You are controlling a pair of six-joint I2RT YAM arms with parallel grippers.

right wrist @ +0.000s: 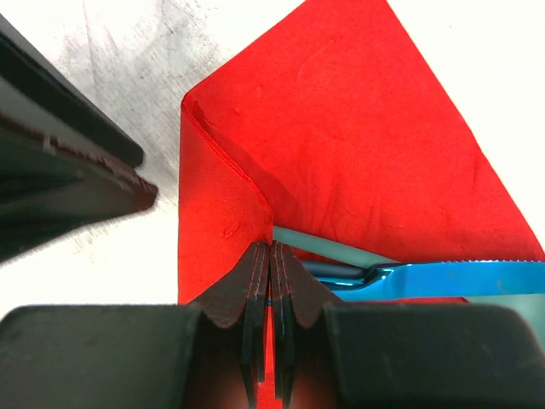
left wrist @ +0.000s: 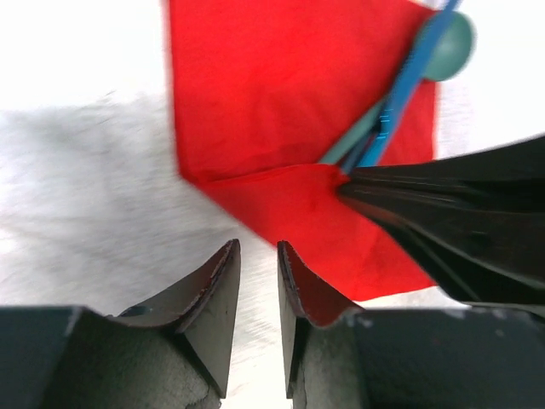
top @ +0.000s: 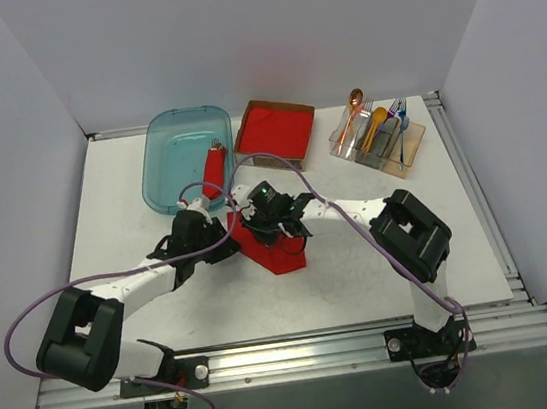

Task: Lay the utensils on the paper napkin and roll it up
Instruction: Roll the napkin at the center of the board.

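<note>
The red paper napkin (top: pixel 278 254) lies on the table between my two grippers, with its near edge folded up over the utensils. The teal spoon (left wrist: pixel 450 47) and the blue piece (left wrist: pixel 407 83) lie together on it, their handles under the fold; both show in the right wrist view, the spoon's handle (right wrist: pixel 341 247) and the blue piece (right wrist: pixel 464 279). My right gripper (right wrist: pixel 270 247) is shut on the folded edge of the napkin (right wrist: pixel 341 128). My left gripper (left wrist: pixel 258 256) stands just off the napkin's corner (left wrist: pixel 281 111), its jaws a narrow gap apart and empty.
A teal bin (top: pixel 170 142) at the back left holds a red rolled bundle (top: pixel 213 168). A cardboard-sided stack of red napkins (top: pixel 274 129) sits at the back centre. A clear caddy (top: pixel 378 140) with an orange spoon (top: pixel 352 113) and other cutlery stands at the back right.
</note>
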